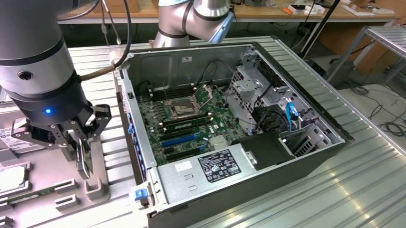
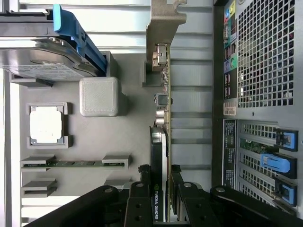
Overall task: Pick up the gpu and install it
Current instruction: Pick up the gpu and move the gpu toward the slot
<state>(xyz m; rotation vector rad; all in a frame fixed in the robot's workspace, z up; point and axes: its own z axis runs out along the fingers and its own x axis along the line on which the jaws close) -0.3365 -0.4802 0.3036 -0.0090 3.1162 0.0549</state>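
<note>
grey arm looms closest at the exterior view's left, wrist pointing down over the parts tray. ribbed metal counter carries everything. open computer case lies on its side in the middle, motherboard exposed. the blue expansion slot on it has no card in it, so the install half reads as not done. grey parts tray sits just beside the case, toward the exterior view's left. hand is down at the tray with its fingers drawn narrow and pressed on both faces of the gpu, so the grasp looks made. gpu stands on edge, bracket at the end away from the hand, running alongside the case's rear panel but apart from it. cannot tell whether its lower edge has cleared the tray's holder or rests in it. judged: pick-up under way at best, card well outside the case. hard drive, cpu and memory stick lie in their own tray pockets, untouched.
</note>
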